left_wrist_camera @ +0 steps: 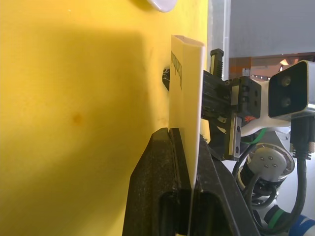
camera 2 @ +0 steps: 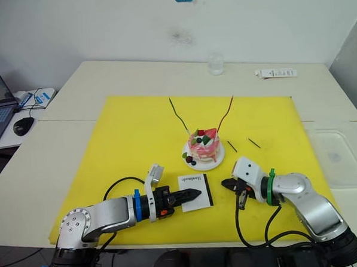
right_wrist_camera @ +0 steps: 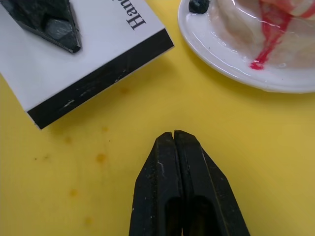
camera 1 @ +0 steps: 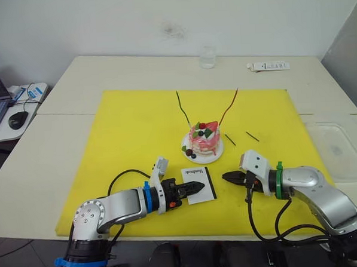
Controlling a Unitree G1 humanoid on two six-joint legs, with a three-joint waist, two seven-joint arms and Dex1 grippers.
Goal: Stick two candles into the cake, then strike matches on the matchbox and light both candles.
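Matchbox (camera 1: 199, 184) in left pincer (camera 1: 196, 186) — beside cake (camera 1: 204, 139)

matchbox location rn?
In the left eye view the matchbox is held above the yellow mat just in front of the cake, clamped by the left gripper, with the right gripper beside it.

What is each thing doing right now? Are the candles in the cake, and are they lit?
Green candle: stuck in the cake, unlit.
Red candle: stuck in the cake, unlit.
Cake: on its plate.
Matches: lying on the mat, unused.
Matchbox: gripped at one edge by the left hand.
Left hand: shut on the matchbox.
Right hand: shut, empty.
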